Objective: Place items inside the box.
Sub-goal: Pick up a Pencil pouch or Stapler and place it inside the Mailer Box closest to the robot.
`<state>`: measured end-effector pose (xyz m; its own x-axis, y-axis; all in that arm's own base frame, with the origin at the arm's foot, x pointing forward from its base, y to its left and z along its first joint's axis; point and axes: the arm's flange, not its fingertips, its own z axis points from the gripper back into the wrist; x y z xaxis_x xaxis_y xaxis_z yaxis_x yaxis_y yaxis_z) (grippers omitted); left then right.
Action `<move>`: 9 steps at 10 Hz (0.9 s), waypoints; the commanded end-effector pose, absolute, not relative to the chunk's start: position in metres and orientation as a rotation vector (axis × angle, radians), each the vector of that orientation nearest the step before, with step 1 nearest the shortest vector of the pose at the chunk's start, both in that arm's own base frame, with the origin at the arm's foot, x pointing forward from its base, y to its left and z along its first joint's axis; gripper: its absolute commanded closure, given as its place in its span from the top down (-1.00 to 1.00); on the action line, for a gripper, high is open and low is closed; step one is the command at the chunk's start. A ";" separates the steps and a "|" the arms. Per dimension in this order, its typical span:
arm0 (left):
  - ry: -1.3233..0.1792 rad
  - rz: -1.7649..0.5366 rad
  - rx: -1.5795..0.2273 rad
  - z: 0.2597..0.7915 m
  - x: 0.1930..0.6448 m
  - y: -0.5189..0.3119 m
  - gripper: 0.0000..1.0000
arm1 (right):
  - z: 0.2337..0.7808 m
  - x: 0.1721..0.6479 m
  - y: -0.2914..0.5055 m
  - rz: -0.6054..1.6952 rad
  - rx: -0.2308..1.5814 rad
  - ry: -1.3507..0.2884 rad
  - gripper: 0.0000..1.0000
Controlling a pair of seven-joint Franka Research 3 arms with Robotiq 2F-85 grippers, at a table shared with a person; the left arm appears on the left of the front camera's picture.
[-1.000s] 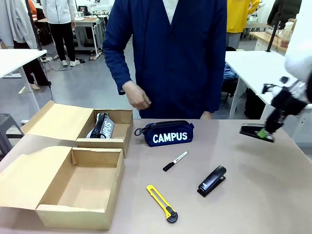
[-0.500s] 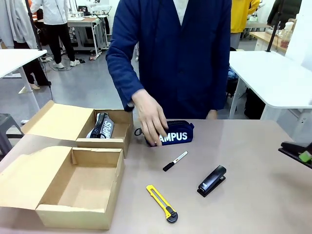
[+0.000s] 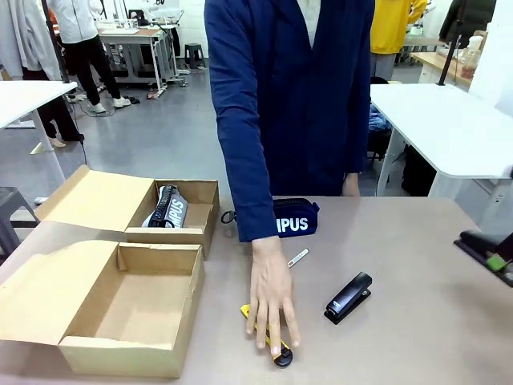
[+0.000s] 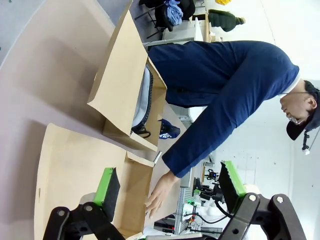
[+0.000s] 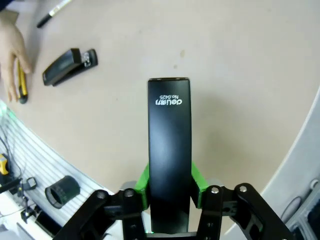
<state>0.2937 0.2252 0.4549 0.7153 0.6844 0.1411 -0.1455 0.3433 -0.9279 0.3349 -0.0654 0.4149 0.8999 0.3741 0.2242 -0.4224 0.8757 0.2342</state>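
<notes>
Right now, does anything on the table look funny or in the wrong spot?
Nothing is spilled or broken. One odd bit: the right gripper clamps a black bar, maybe a second stapler, by the right edge of the table, far from the boxes. The grey pouch leans tilted in the far box.

What the person's reach and the frame edge hide

Under the person's hand (image 3: 270,301) the utility knife (image 3: 282,357) shows only its ends. Just beyond the hand, which hides the marker (image 3: 298,257) cap, the sleeve hides the navy pouch (image 3: 295,215) lettering before "PUS". Well right of the hand, the picture's edge cuts off the right gripper (image 3: 498,262) and its held stapler (image 3: 477,243).
</notes>
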 end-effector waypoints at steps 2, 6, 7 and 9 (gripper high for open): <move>-0.590 0.558 -1.101 0.455 0.293 0.226 1.00 | 0.403 0.367 0.005 0.230 0.284 -0.064 -0.38; -0.590 0.558 -1.101 0.455 0.293 0.226 1.00 | 0.444 0.340 0.004 -0.168 0.177 -0.103 -0.38; -0.590 0.558 -1.101 0.455 0.293 0.226 1.00 | 0.454 0.328 -0.019 -0.204 0.209 -0.097 -0.38; -0.590 0.558 -1.101 0.455 0.293 0.226 1.00 | 0.474 0.302 -0.046 -0.350 0.221 -0.179 -0.38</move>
<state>0.2933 0.2253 0.4552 0.7150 0.6846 0.1418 -0.1447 0.3433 -0.9280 0.3219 -0.0453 0.4698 0.9497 -0.2941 0.1076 0.2605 0.9326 0.2497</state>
